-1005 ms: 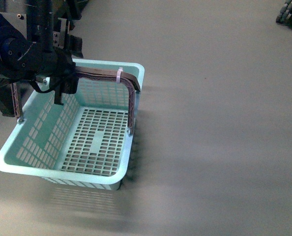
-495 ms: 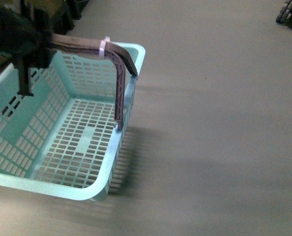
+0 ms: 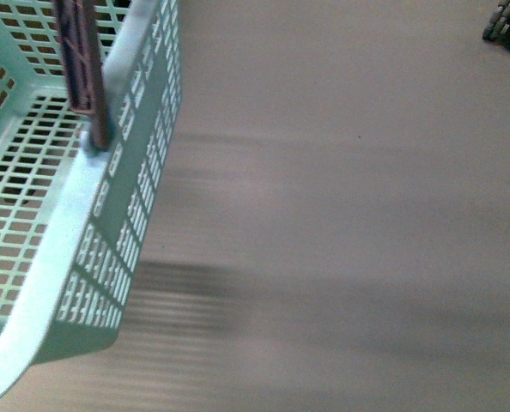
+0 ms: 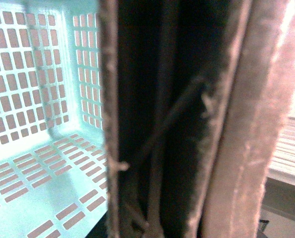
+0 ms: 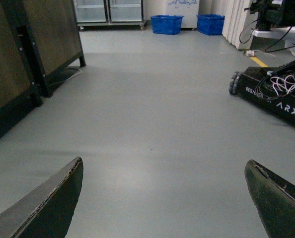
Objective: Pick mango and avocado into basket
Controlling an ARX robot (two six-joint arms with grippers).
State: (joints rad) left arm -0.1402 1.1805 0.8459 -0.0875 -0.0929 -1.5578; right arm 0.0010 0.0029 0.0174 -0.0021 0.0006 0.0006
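Note:
The light teal basket [image 3: 66,232] hangs close to the front camera at the far left, cut off by the frame edge, and nothing lies on the slotted bottom that shows. Its brown ribbed handle [image 3: 81,69] rises from the rim. In the left wrist view that handle [image 4: 187,124] fills most of the picture, with the basket's inside [image 4: 38,99] beside it. My left gripper is shut on the handle, and its fingers do not show. My right gripper [image 5: 165,198] is open over bare grey floor, with nothing between its fingers [image 5: 53,203]. The mango and the avocado are out of view.
Grey floor stretches ahead. A dark cabinet [image 5: 23,59] stands on one side and a wheeled ARX robot base [image 5: 271,94] on the other, also seen as a dark wheeled base [image 3: 508,21]. Blue crates [image 5: 166,24] sit far back by glass-fronted cabinets.
The basket has swung up and left toward the front camera and now runs off the frame. The left arm, visible a second ago on the handle, has left the front view.

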